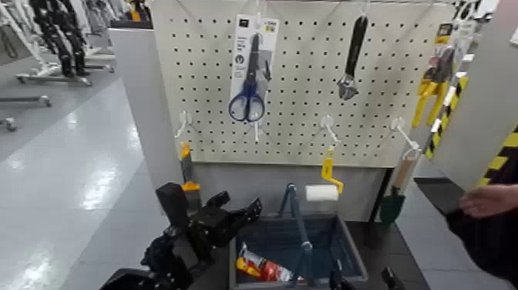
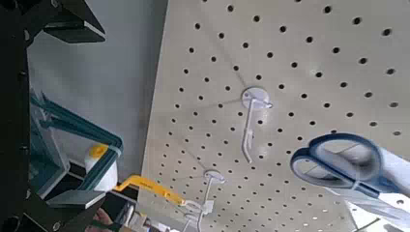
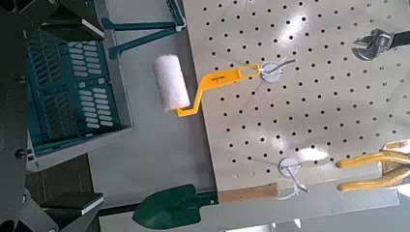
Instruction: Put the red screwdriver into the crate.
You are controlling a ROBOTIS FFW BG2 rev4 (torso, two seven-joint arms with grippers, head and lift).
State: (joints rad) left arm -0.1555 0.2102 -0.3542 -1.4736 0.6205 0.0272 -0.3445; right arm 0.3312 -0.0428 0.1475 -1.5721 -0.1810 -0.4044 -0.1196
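Head view shows me the left gripper (image 1: 240, 205) just above the far-left corner of the crate (image 1: 358, 258), its two fingers spread wide with nothing between them. Red, yellow and white items (image 1: 268, 270) lie together on the crate floor, apart from that pincer and lower than it; I can't tell for certain which of them, if any, is the red screwdriver. My right gripper (image 1: 366, 276) waits by the crate's right side, jaws parted and empty.
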